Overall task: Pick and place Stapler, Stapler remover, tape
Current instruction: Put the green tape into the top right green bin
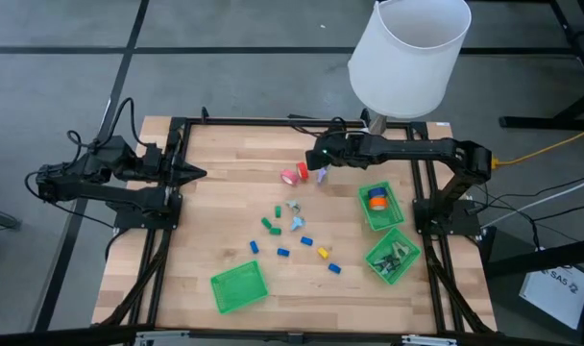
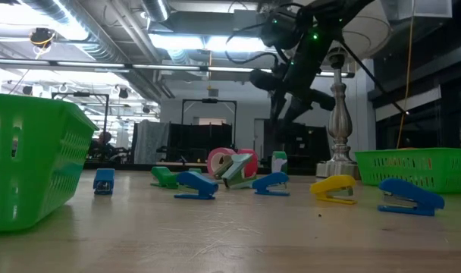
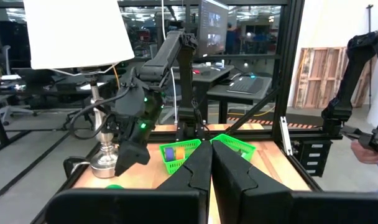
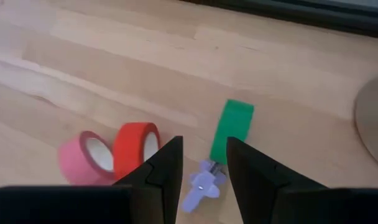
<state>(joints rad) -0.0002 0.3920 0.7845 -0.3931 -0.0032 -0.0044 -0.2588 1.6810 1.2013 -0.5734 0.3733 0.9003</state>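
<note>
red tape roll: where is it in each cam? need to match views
High view: red tape roll, upper centre of the table, just below the right gripper.
Low view: mid-picture, behind the blue staplers.
Left wrist view: not visible.
Right wrist view: centre-left, beside the fingers.
Shared landmark: the pink tape roll touching it.

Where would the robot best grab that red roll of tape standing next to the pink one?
The red tape roll stands on edge against the pink roll, its open hole facing sideways. Probably best for the right gripper, hovering open just beside it, to come from above and pinch the top of the roll's rim between its outer and inner wall, since the pink roll blocks one of its flat faces.
</note>
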